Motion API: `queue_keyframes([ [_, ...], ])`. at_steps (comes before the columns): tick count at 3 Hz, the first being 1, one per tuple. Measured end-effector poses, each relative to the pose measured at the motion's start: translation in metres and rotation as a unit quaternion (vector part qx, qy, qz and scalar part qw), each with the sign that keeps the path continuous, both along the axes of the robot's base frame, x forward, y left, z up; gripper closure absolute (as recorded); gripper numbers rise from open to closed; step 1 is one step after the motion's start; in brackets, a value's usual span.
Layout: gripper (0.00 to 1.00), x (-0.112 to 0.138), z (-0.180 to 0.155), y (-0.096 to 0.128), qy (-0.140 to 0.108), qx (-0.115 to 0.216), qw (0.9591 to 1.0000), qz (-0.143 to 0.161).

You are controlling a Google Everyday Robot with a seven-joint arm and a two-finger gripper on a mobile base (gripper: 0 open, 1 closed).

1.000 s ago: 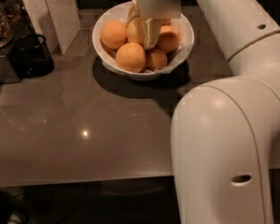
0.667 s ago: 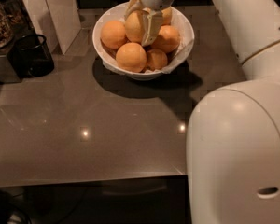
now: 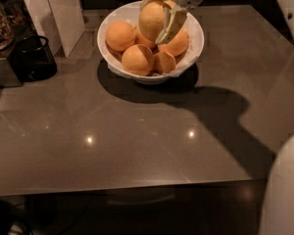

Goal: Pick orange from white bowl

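The white bowl [image 3: 193,47] stands at the back middle of the dark table and holds several oranges. My gripper [image 3: 159,14] comes down from the top edge and is shut on the orange [image 3: 151,19], a large, pale yellowish one. It holds the orange just above the pile, over the bowl's back half. One pale finger [image 3: 172,26] runs down the orange's right side. Deeper-orange fruits [image 3: 137,59] lie below and around it in the bowl.
A small black cup [image 3: 36,58] stands at the left, next to a metal container [image 3: 2,38] with dark contents. White upright boxes [image 3: 56,9] stand behind it. My white arm body [image 3: 286,190] fills the lower right corner. The table's front edge [image 3: 117,185] runs across low.
The gripper has lifted the pale orange up out of the pile and a little toward the back. The arm's body has swung right, uncovering more of the table.
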State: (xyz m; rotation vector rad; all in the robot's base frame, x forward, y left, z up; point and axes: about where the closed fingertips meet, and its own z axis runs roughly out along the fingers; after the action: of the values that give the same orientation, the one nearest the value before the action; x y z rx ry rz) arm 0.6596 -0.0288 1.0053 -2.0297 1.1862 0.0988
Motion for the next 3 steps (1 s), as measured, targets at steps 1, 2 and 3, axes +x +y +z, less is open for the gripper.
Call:
queue_keyframes([
  [1,1.0,-0.036,0.015,-0.014,-0.006,0.033,0.999,-0.031],
  [2,1.0,-0.078,0.027,-0.022,-0.014,0.056,0.9959,-0.069],
  [3,1.0,-0.119,0.015,-0.026,-0.007,0.066,0.9919,-0.108],
])
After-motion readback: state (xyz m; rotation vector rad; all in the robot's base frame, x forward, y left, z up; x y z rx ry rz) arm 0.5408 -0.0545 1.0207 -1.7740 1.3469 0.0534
